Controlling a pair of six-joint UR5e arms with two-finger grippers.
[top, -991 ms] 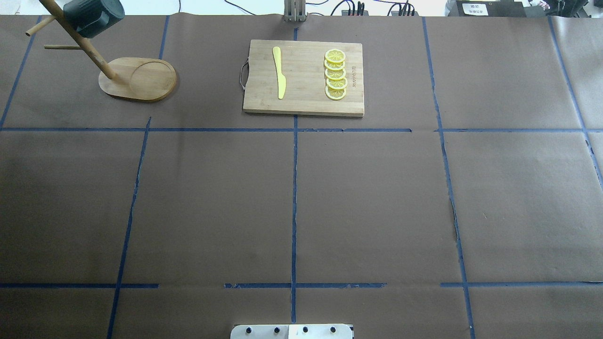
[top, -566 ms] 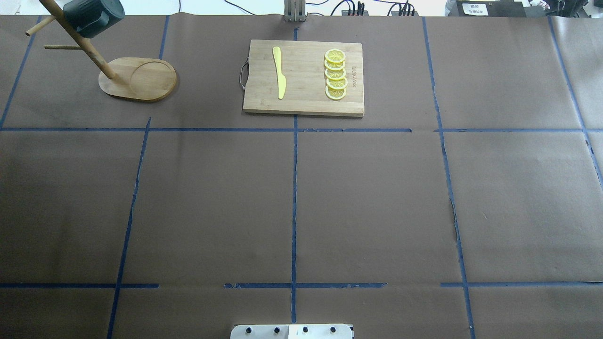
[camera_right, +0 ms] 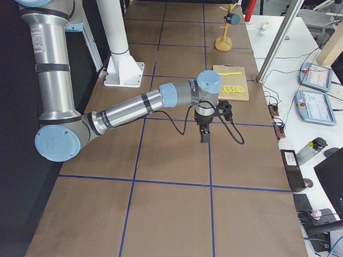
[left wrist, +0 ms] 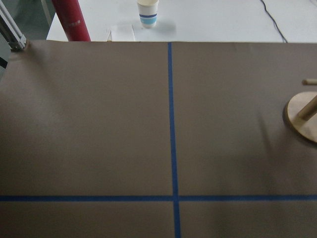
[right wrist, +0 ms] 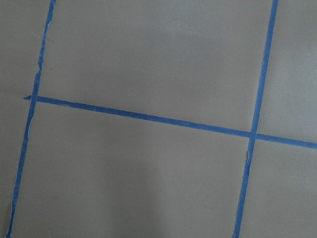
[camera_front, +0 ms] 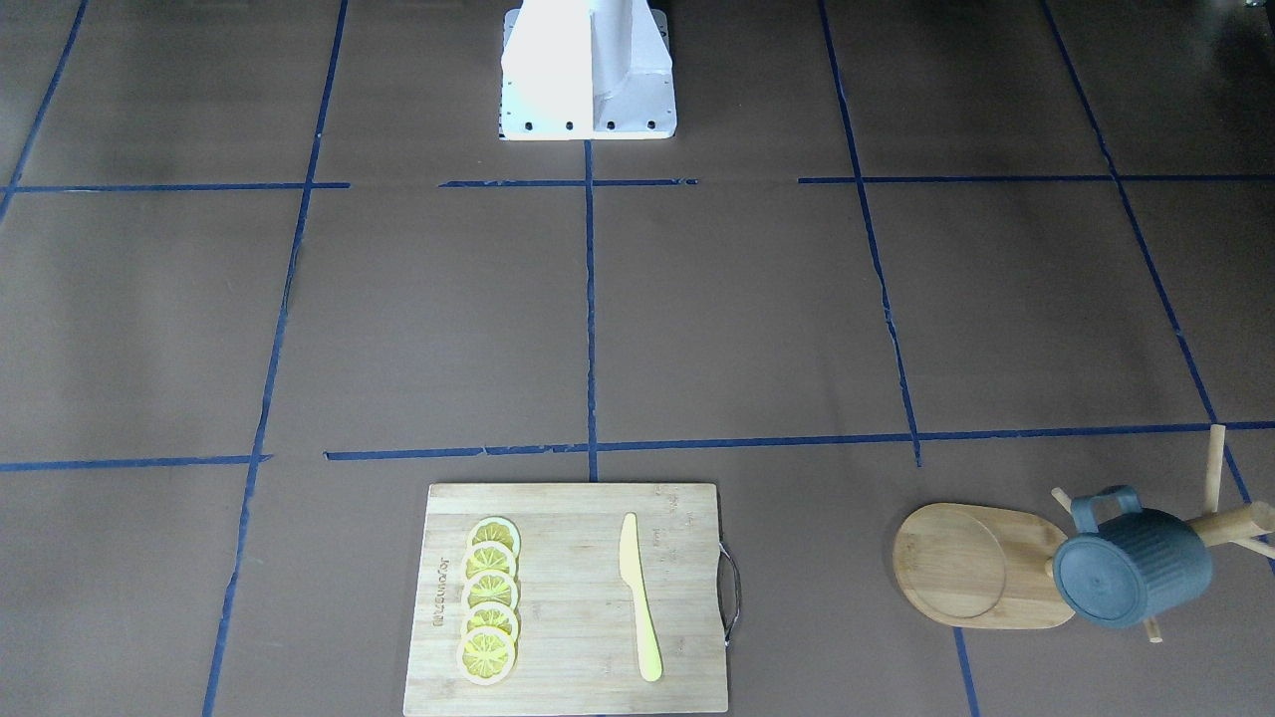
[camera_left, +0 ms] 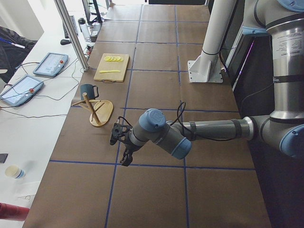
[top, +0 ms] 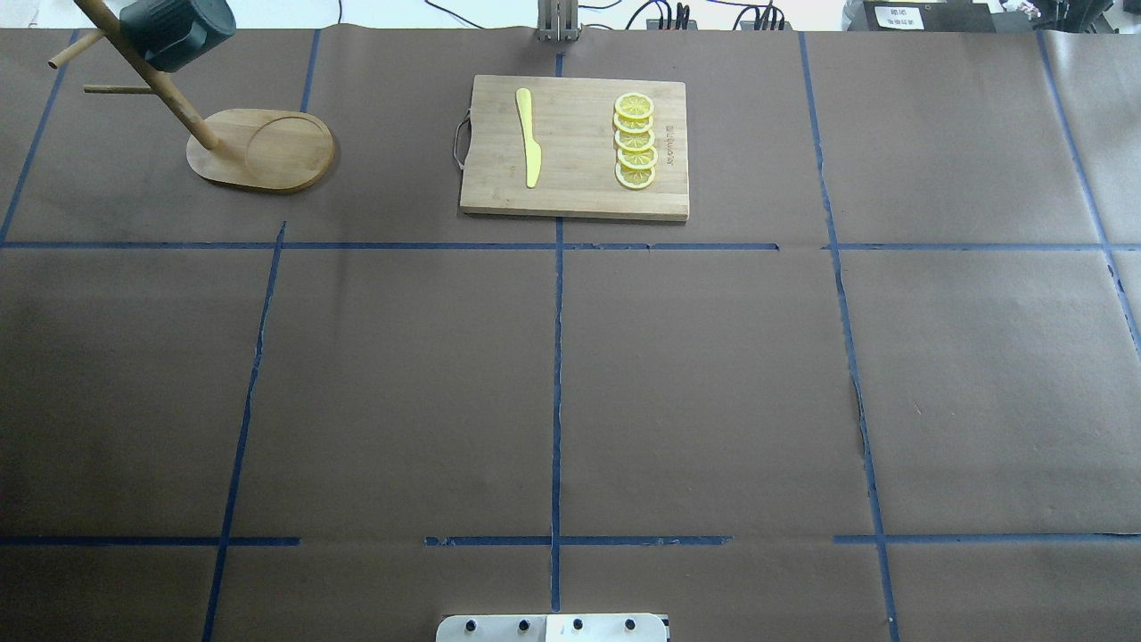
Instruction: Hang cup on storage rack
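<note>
The dark blue-grey ribbed cup [top: 176, 31] sits with its open mouth over an upper peg of the bamboo storage rack [top: 263, 150] at the table's far left. In the front-facing view the cup [camera_front: 1131, 563] shows its bottom, next to the rack's oval base [camera_front: 971, 563]. Both also show small in the side views, as cup [camera_left: 87, 90] and rack [camera_right: 223, 43]. My left gripper [camera_left: 126, 159] hangs over bare table, well apart from the rack. My right gripper [camera_right: 204, 138] hangs over mid-table. Both are open. Nothing shows in either.
A wooden cutting board [top: 575, 201] with a yellow knife [top: 529, 135] and several lemon slices [top: 635, 141] lies at the far middle. The left wrist view shows the rack base edge [left wrist: 303, 116], a paper cup [left wrist: 148, 12] and a red cylinder [left wrist: 72, 20] beyond the table.
</note>
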